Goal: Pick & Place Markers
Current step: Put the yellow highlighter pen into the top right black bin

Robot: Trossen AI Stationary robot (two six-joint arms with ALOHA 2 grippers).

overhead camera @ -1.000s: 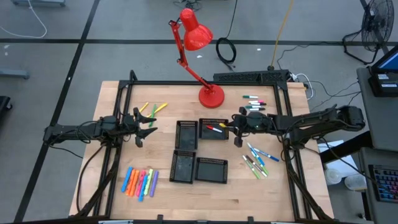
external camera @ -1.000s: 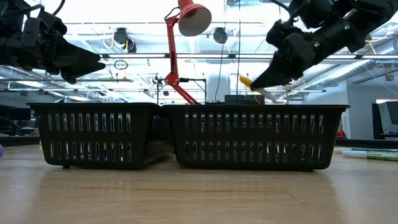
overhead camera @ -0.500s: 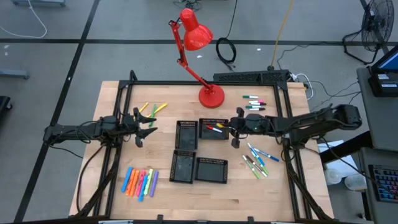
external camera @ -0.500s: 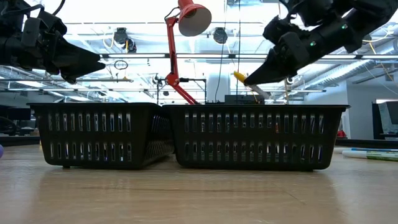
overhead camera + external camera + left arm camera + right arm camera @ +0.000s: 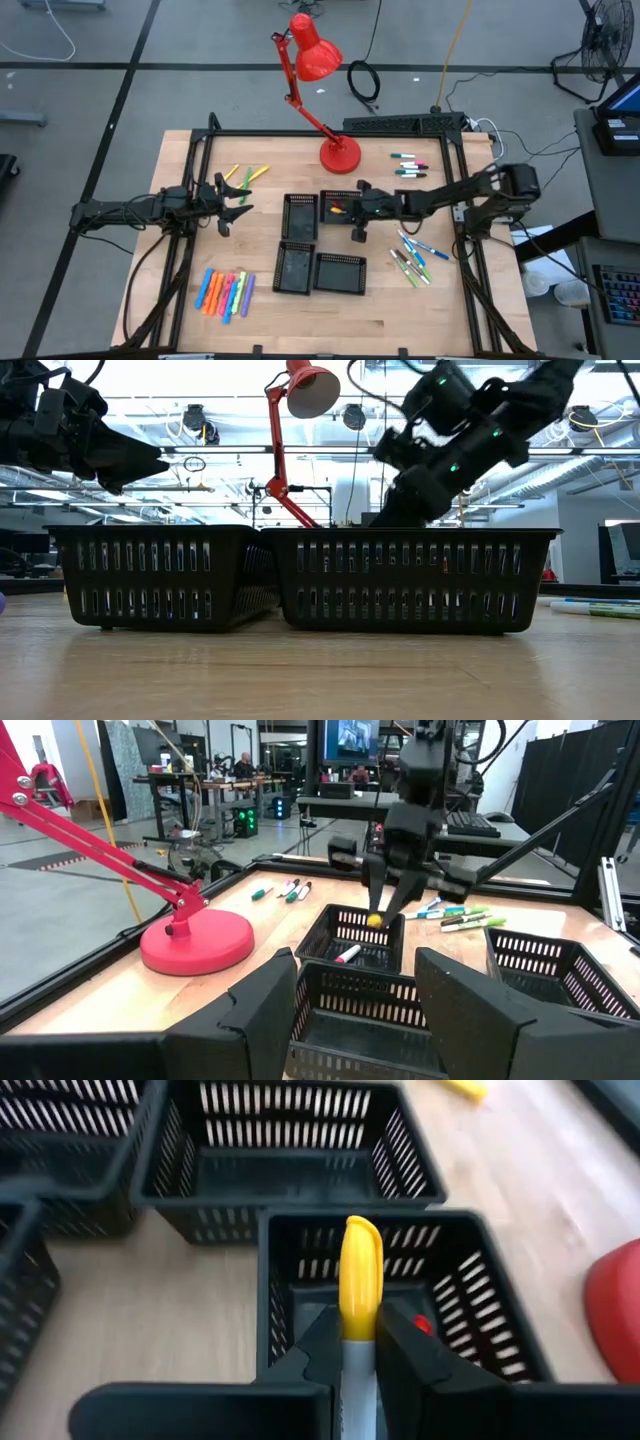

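Right wrist view showed a yellow-capped marker [image 5: 360, 1285] pinched between the right gripper [image 5: 352, 1342] fingers, held over a black mesh tray [image 5: 500, 1325] where a red-capped marker [image 5: 423, 1323] lay. The left gripper [image 5: 232, 203] hung wide open and empty near the table's [image 5: 180, 260] left side.

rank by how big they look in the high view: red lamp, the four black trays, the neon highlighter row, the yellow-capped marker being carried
1. red lamp
2. black mesh trays: the four look about alike, so I won't rank them against each other
3. neon highlighter row, close to one tray in spread
4. yellow-capped marker in the right end effector, barely visible

Overhead, table-level and wrist views share the trays [image 5: 322, 242]
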